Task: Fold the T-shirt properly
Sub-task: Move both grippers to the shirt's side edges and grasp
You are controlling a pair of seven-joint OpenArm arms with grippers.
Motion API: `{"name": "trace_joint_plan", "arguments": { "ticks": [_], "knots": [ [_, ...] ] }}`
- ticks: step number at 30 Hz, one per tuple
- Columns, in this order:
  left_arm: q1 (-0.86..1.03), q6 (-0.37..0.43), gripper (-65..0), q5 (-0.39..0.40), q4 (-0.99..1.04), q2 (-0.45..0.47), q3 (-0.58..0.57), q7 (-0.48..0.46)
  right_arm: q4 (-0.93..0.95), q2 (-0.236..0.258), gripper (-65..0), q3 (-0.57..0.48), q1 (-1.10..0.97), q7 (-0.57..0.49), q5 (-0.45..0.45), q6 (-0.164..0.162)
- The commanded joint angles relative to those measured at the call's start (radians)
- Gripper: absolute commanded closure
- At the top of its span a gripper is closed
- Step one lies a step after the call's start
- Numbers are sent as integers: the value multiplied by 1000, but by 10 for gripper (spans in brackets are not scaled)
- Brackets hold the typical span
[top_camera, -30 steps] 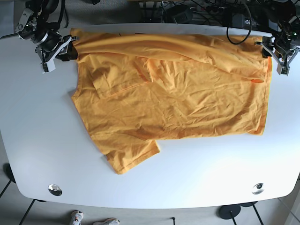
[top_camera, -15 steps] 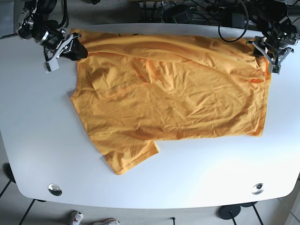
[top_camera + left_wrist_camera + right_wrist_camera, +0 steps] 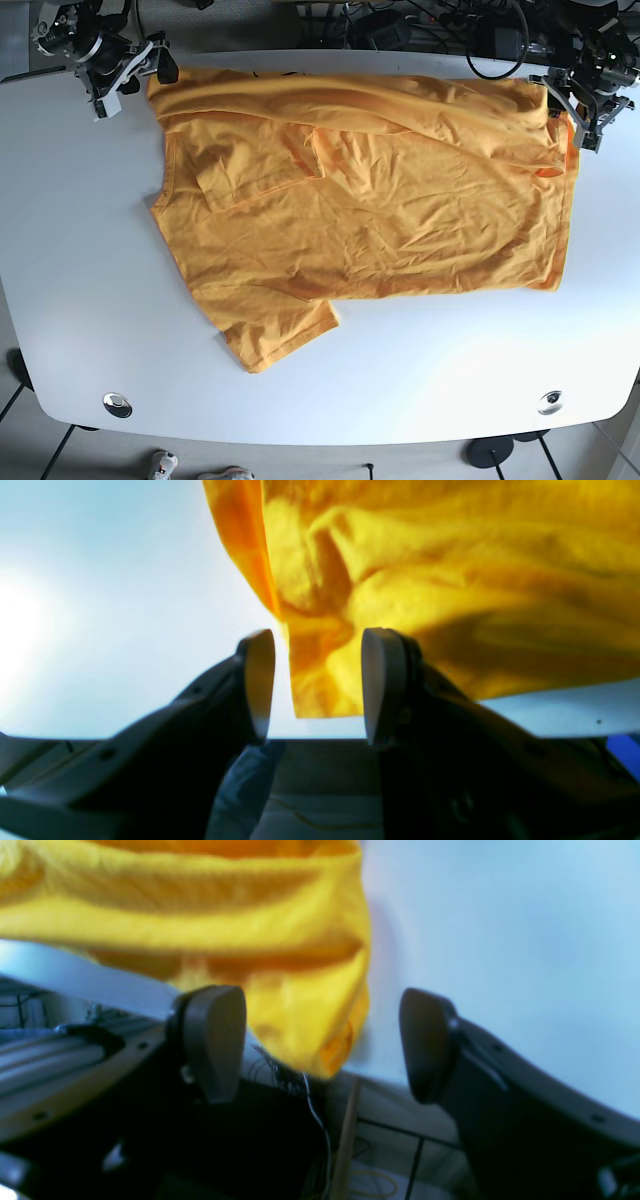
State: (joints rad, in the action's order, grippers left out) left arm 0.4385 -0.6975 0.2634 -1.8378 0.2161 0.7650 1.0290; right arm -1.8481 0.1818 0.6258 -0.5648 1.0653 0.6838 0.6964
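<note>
A smooth white table [image 3: 90, 300] carries the crumpled orange T-shirt [image 3: 370, 210], spread across its far half with one sleeve reaching toward the near-left (soft, creased cotton throughout). Since half a second ago, both arms have shifted toward the far edge. The right gripper [image 3: 320, 1040] is spread around the shirt's far-left corner; the left gripper [image 3: 317, 680] is parted astride the far-right hem corner.

white table [image 3: 80, 300], cables [image 3: 400, 25], shoes [image 3: 195, 467]
</note>
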Motion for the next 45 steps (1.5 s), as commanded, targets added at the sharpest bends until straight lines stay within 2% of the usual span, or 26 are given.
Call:
{"name": "trace_joint_plan", "arguments": {
  "ticks": [1,4,7,8,9,11,12,13,15,22,30,32,34,35,37,40,43,45],
  "knots": [
    [3,-1,-263,7,-13,16,6,-14,14,-5,-455,4,-4,-15,15,2],
    [0,-1,-258,9,2,16,6,-16,66,-9,-400,-8,4,-17,14,2],
    [-2,-1,-257,9,26,16,6,-25,106,-6,-282,-60,15,-18,14,2],
    [-2,-1,-257,9,31,16,6,-45,109,-6,-239,-62,16,-18,14,2],
    [-2,-1,-257,7,49,13,6,-85,104,-6,-157,-63,15,-18,14,2],
    [-2,-1,-257,7,114,13,3,-111,100,-6,-43,-63,12,-18,15,2],
    [-4,-1,-257,7,151,13,3,-112,100,-5,-17,-63,10,-18,15,2],
    [-11,-1,-257,7,184,13,3,-114,100,-1,-24,-60,9,-18,15,2],
    [-28,-1,-257,9,218,13,3,-114,95,35,-27,-59,7,-18,20,2],
    [3,-1,-256,7,218,19,1,-115,47,112,-29,-57,-34,-17,20,2],
    [49,-1,-256,14,215,13,6,-112,43,120,-40,-56,-41,-17,15,2],
    [55,-1,-256,17,215,13,6,-111,40,117,-127,-56,-41,-17,18,2],
    [58,-1,-258,18,180,13,31,-111,40,115,-265,-45,-41,-17,23,2],
    [59,-1,-261,18,126,6,52,-111,40,114,-361,-21,-39,-17,23,2],
    [59,-1,-265,24,72,-19,55,-111,40,112,-453,-2,-34,-17,24,2],
    [61,-1,-351,126,43,-13,60,-49,23,114,-471,-2,-31,-18,44,2],
    [56,-1,-363,241,36,42,61,37,-20,114,-471,-2,-30,-18,66,2],
    [52,-1,-360,308,34,47,61,43,-29,114,-471,-2,-1,-18,64,2]
  ]
}}
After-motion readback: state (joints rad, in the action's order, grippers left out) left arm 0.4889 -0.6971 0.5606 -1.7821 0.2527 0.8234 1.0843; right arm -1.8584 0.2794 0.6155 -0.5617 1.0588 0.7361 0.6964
